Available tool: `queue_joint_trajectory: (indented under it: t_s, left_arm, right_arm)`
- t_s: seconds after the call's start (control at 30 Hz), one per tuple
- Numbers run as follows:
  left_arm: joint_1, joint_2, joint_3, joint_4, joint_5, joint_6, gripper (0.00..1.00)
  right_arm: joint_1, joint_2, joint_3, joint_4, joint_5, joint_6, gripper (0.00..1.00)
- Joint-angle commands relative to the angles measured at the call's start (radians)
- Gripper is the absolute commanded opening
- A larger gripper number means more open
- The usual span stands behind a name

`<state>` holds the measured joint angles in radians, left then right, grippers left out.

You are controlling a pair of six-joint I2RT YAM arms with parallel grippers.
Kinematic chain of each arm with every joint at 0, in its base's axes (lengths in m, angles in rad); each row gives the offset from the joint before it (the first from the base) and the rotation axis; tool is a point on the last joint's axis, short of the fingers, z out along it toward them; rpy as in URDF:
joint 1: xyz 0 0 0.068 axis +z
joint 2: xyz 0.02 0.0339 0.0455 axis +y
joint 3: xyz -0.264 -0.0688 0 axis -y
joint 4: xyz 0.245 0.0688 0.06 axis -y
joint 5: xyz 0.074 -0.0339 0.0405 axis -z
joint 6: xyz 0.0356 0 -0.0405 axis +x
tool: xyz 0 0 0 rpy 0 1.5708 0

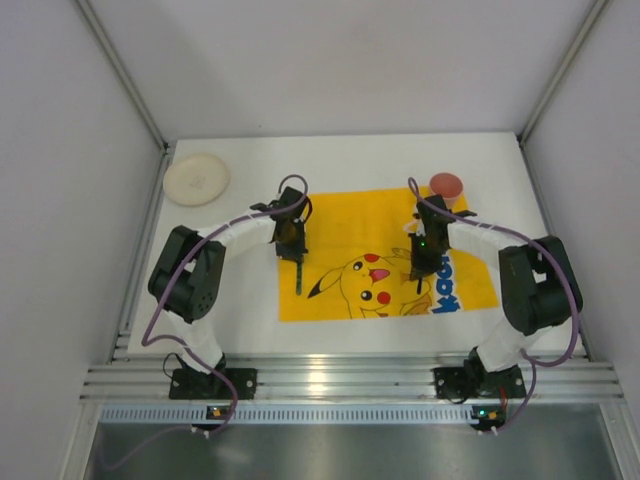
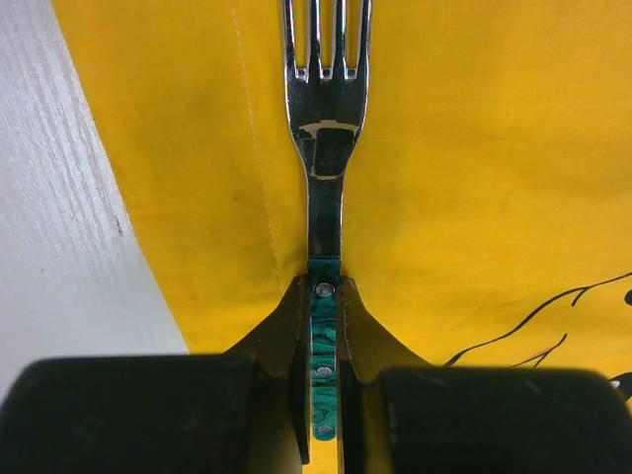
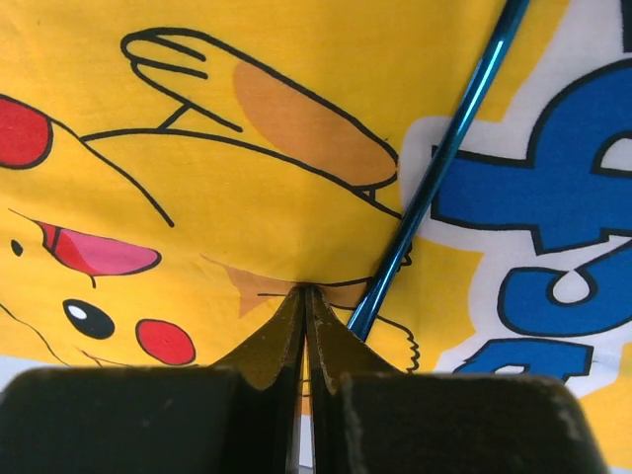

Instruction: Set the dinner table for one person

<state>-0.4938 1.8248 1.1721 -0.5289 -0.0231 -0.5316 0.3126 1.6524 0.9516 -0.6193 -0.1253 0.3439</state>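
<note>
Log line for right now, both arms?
left gripper: shut on fork over yellow mat | right gripper: shut, blue rod beside it

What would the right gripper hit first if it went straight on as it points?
Likely the yellow mat, directly ahead of the right gripper; the blue rod lies just beside that line.

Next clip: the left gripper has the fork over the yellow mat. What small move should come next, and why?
Probably lower the fork straight down and let go. The left gripper is shut on its green handle, and the fork hangs over the yellow mat just inside its left edge, a plausible spot for it. Whether it already touches the cloth, I cannot tell.
</note>
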Motion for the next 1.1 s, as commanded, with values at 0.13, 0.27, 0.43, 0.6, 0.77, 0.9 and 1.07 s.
queue_joint_trajectory:
  t_s: [0.13,0.27,0.43,0.6,0.77,0.9,1.07]
  left_arm:
    - [0.001,0.036,0.031,-0.009,-0.052,-0.016,0.00]
    - [0.001,0.056,0.044,-0.014,-0.069,-0.016,0.00]
    - [0.001,0.077,0.064,-0.023,-0.090,-0.015,0.00]
    - [0.001,0.090,0.081,-0.037,-0.110,-0.010,0.00]
    - [0.004,0.088,0.089,-0.051,-0.127,-0.007,0.00]
    - [0.006,0.074,0.074,-0.059,-0.132,-0.007,0.00]
    - [0.006,0.042,0.044,-0.074,-0.133,-0.019,0.00]
  right_arm:
    - [-0.063,0.040,-0.022,-0.034,0.108,-0.026,0.00]
    - [-0.078,0.021,-0.011,-0.075,0.118,-0.033,0.00]
    - [-0.079,-0.029,-0.002,-0.103,0.116,-0.043,0.00]
    - [-0.093,-0.040,0.003,-0.120,0.121,-0.059,0.00]
    - [-0.124,-0.022,-0.008,-0.129,0.157,-0.059,0.01]
    - [-0.144,-0.013,0.010,-0.122,0.130,-0.063,0.02]
    - [-0.129,-0.055,0.048,-0.117,-0.043,-0.069,0.22]
